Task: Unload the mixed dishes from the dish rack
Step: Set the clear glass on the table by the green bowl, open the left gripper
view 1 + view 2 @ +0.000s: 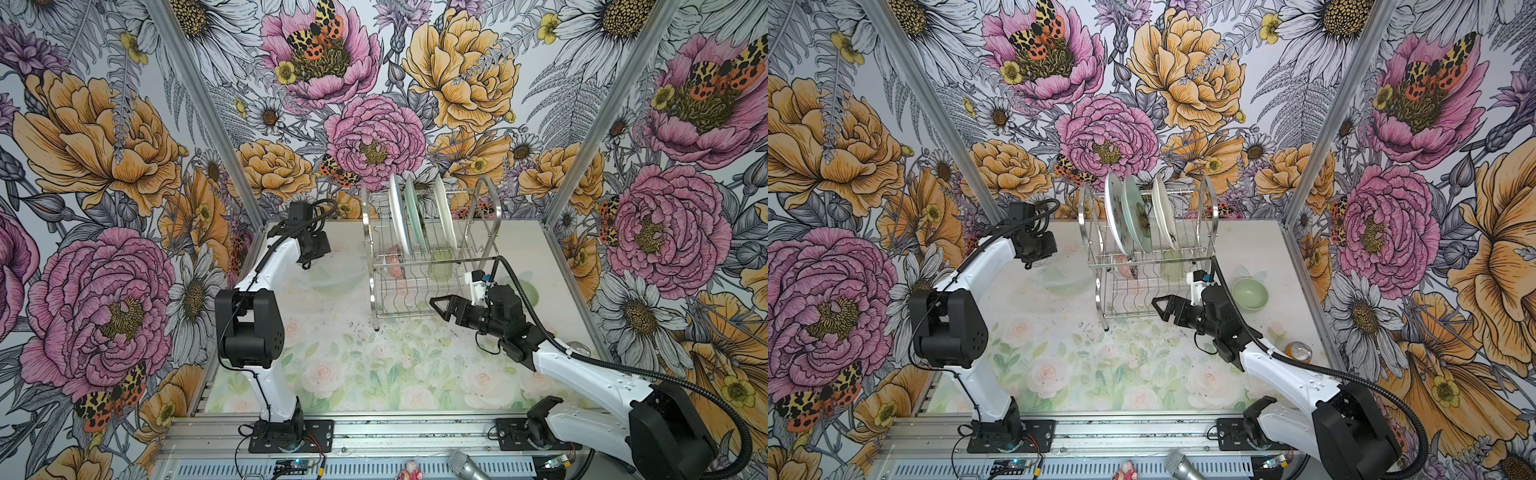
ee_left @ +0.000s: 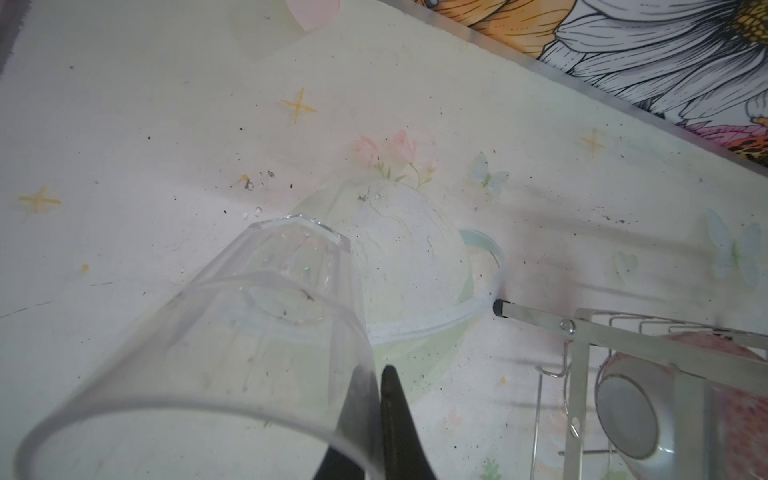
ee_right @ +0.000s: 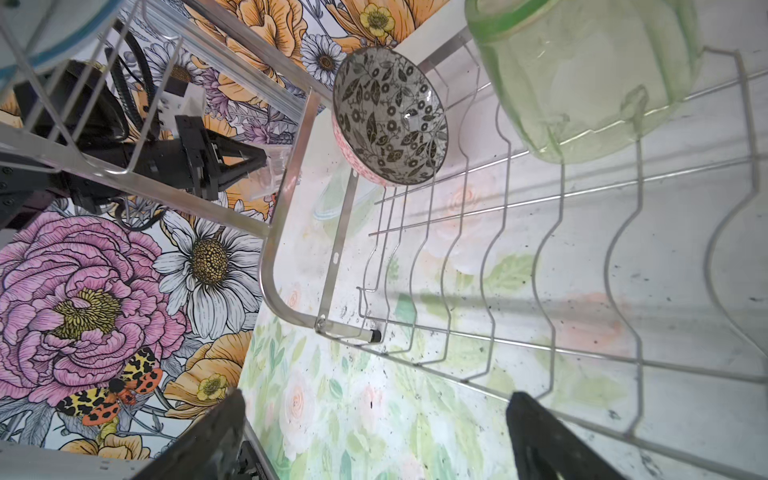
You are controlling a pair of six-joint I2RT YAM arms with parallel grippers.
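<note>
Shiny chrome wire dish rack sits mid-back on the bench, three plates upright up top. Left end effector is clamped on a clear tumbler, right end effector spread wide at the lower shelf. Only the right wrist view shows the bowl has a black-white inside

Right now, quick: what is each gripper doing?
Left gripper: closed on the clear tumbler.
Right gripper: jaws open, holding nothing.
</note>
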